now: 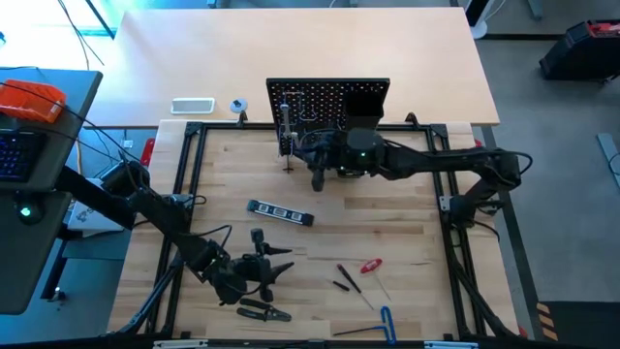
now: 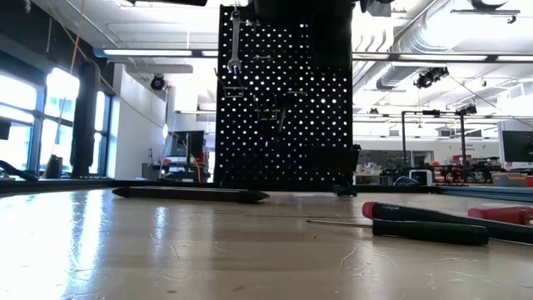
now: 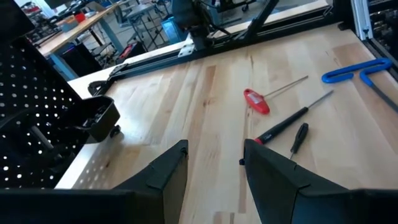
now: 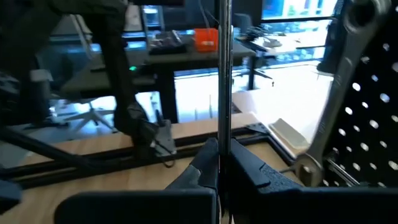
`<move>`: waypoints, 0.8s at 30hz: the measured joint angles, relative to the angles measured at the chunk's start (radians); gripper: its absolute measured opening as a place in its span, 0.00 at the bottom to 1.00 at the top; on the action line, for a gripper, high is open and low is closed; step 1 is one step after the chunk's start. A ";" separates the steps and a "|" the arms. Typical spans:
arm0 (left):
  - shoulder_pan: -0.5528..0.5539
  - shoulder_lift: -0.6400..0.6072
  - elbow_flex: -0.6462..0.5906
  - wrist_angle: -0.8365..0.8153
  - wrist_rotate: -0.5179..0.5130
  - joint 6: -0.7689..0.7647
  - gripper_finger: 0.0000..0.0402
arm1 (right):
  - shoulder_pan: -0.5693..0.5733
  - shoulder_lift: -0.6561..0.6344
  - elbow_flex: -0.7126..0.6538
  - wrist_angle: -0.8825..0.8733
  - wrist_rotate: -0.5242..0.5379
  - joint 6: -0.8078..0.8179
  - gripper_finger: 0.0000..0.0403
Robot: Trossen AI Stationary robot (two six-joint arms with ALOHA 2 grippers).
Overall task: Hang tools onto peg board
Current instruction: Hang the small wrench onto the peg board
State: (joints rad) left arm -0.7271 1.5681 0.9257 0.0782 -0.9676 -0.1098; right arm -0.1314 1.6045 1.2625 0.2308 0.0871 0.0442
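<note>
One wrench [image 2: 235, 46] is hung on the peg board [image 2: 283, 100]; no writing is legible. Left gripper [image 3: 214, 158] fingers are spread, empty; right gripper [image 4: 219, 163] fingers are pinched on a thin rod [image 4: 224, 74].

An open-plan lab: exposed ceiling ducts [image 2: 433, 25], strip lights [image 2: 158, 52], benches of equipment [image 2: 475, 173], a wooden worktable [image 1: 320, 242].

Two dark jointed arms, matte black wedge-shaped fingers [image 3: 168, 174], small green indicator light

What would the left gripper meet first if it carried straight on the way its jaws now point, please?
Probably the red-handled screwdriver first. The left gripper has its jaws open over bare table, with the screwdriver slightly to one side of the line ahead, though depth is unclear.
</note>
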 joint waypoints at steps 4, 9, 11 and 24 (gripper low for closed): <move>-0.003 0.000 0.000 -0.006 0.000 -0.011 0.36 | 0.003 0.000 -0.001 0.011 0.041 -0.017 0.01; -0.003 0.000 0.000 -0.005 0.000 -0.011 0.36 | 0.015 0.000 -0.001 0.019 0.067 -0.018 0.01; -0.003 0.000 0.000 -0.004 0.000 -0.011 0.36 | 0.016 0.000 -0.001 0.021 0.077 -0.017 0.01; -0.003 0.000 0.000 0.002 0.000 -0.018 0.36 | 0.004 0.000 -0.001 0.038 0.157 0.144 0.01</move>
State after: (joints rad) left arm -0.7300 1.5681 0.9253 0.0803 -0.9676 -0.1280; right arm -0.1275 1.6043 1.2617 0.2691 0.2443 0.1877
